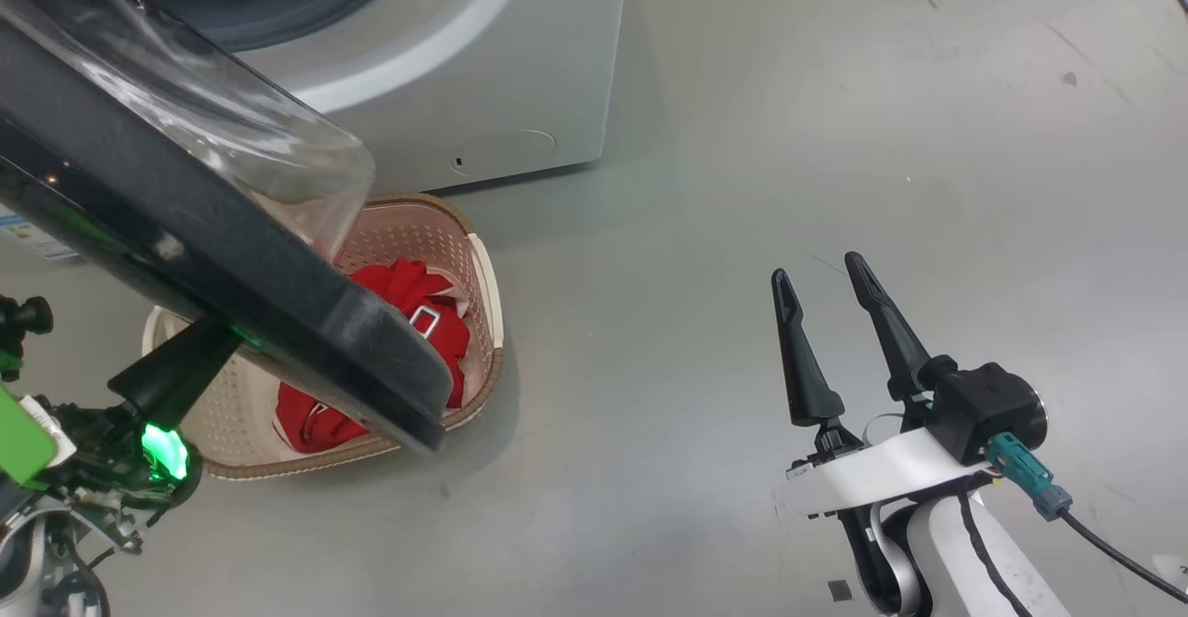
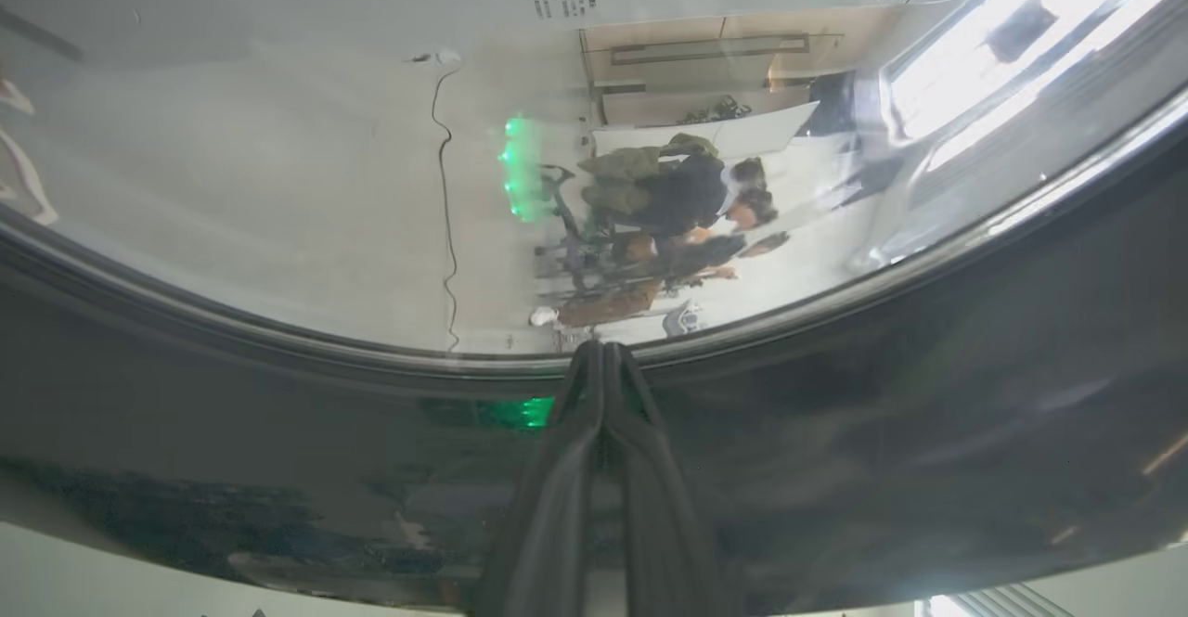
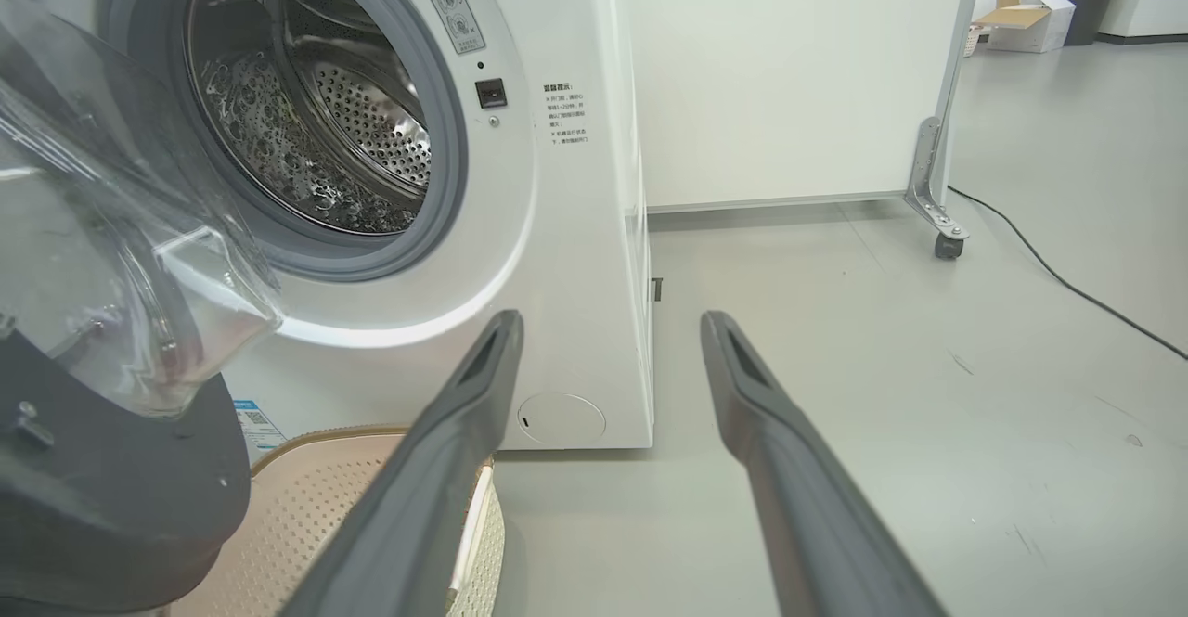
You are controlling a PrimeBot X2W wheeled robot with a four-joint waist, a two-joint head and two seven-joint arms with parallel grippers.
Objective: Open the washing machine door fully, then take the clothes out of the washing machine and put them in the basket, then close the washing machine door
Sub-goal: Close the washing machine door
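Closest to the head camera was the washing machine door (image 1: pixel 186 227). It stood open, and its wide black rim and its clear glass bowl (image 1: pixel 232 125) crossed the left side of that view. The left gripper (image 2: pixel 603 357) was down by the door. Its two dark fingers (image 2: pixel 557 506) were pressed tight together with nothing between them, and their tips were up against the black rim, right where the glass began. A green light (image 1: pixel 167 450) glowed on that arm. The basket (image 1: pixel 489 297) sat on the grey floor (image 1: pixel 835 88) just in front of the washing machine (image 1: pixel 520 60), and the door hid part of it from the head camera. The clothes (image 1: pixel 399 288) lay inside the basket, a red heap with a bit of white trim. The right gripper (image 1: pixel 816 265) hung over bare floor, well apart from the basket. Its fingers were spread wide and held nothing. From the right wrist camera, the round mouth of the machine could be seen, with its grey rubber ring (image 3: pixel 445 181) and its shiny drum (image 3: pixel 362 116) full of little holes. A small blue label (image 3: pixel 255 422) was stuck low on the machine's front, just above the basket's brown rim.
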